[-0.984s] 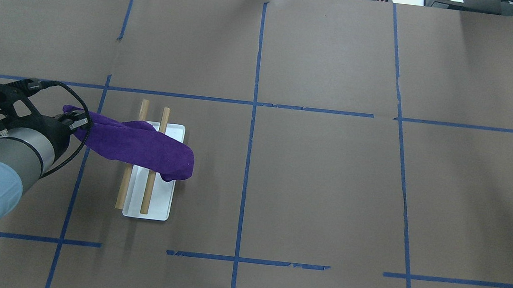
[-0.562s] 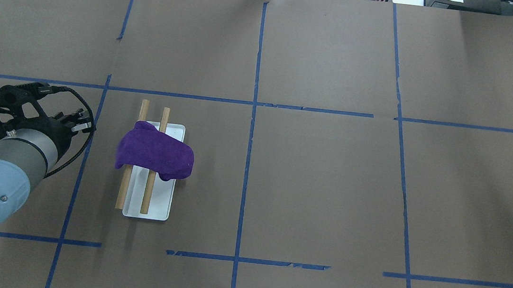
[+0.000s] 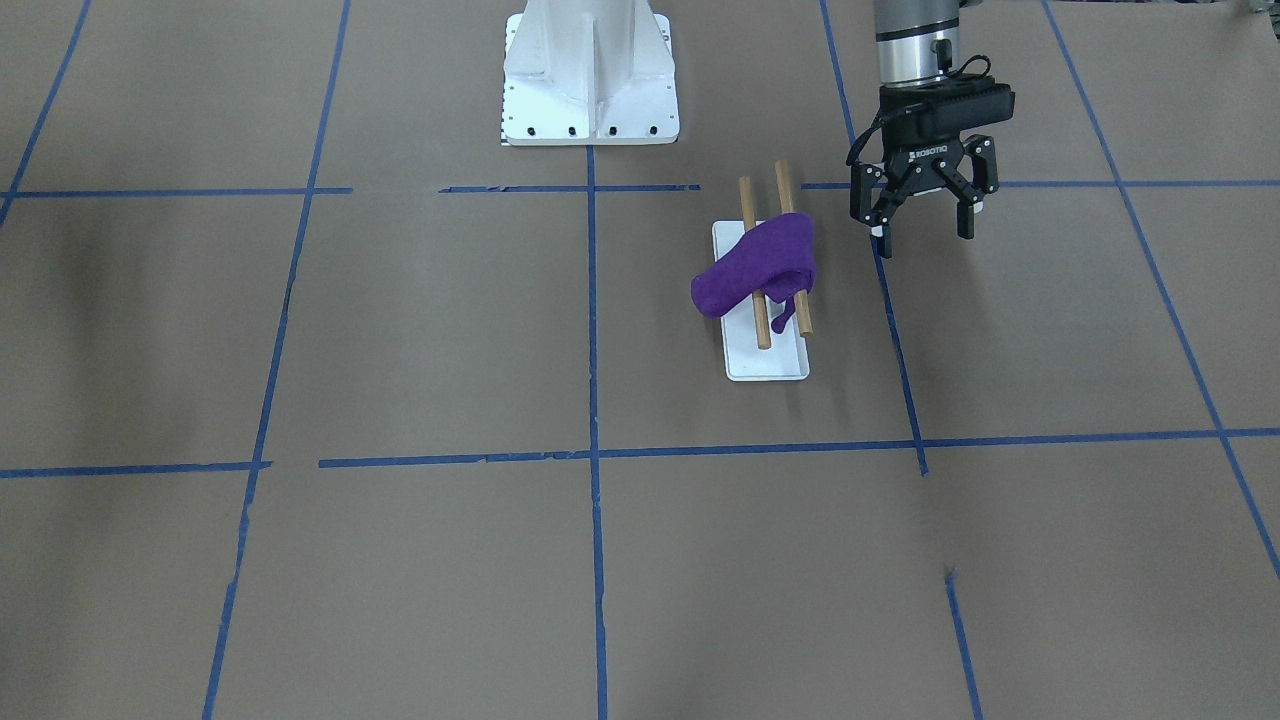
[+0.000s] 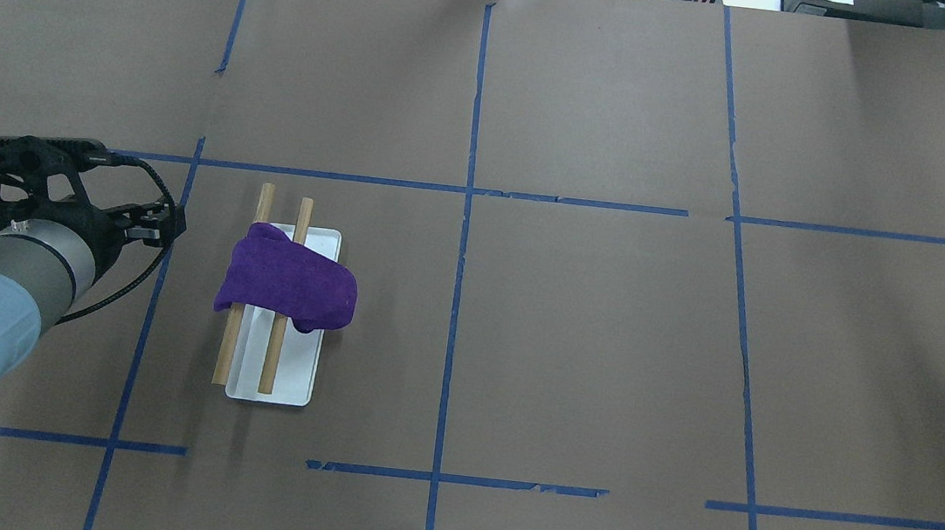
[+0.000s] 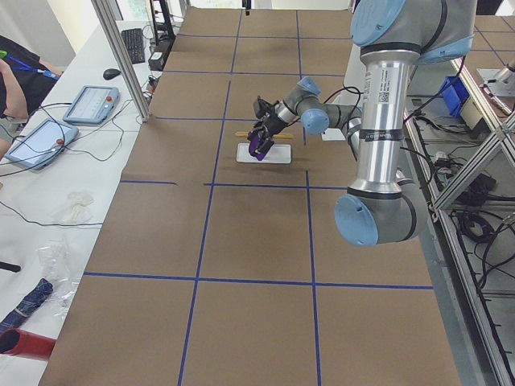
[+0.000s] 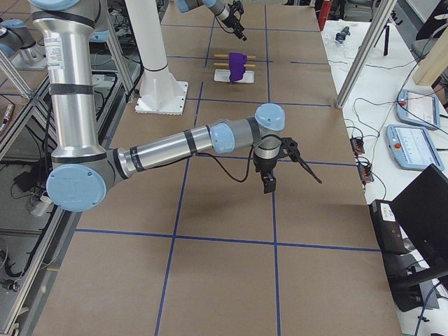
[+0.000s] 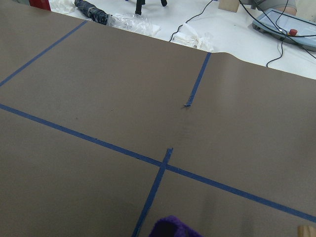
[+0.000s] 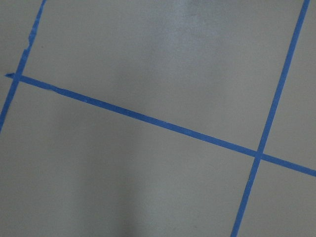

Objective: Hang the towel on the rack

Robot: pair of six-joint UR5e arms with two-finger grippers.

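Judged to be at the retreat after release. Lift the left arm (image 4: 5,286) up and back over the brown-papered table (image 4: 603,358), away from the towel rack (image 4: 291,382), with no sideways sweep toward the wooden dowel rods (image 4: 224,357). Keep the left gripper (image 3: 921,230) spread wide and empty, near the rack yet apart from it, to avoid snagging cloth on the way out. The right gripper (image 6: 273,171) is spread wide; parked well apart, best left idle.

As for the purple towel (image 3: 755,268): draped across both rods near mid-length, off the table. Bunched rather than spread flat, bulging past the rod on the side away from the left gripper. Small corner dangling between the rods above the white base. Probably stable as hung, though lopsided enough to slide under any tug.
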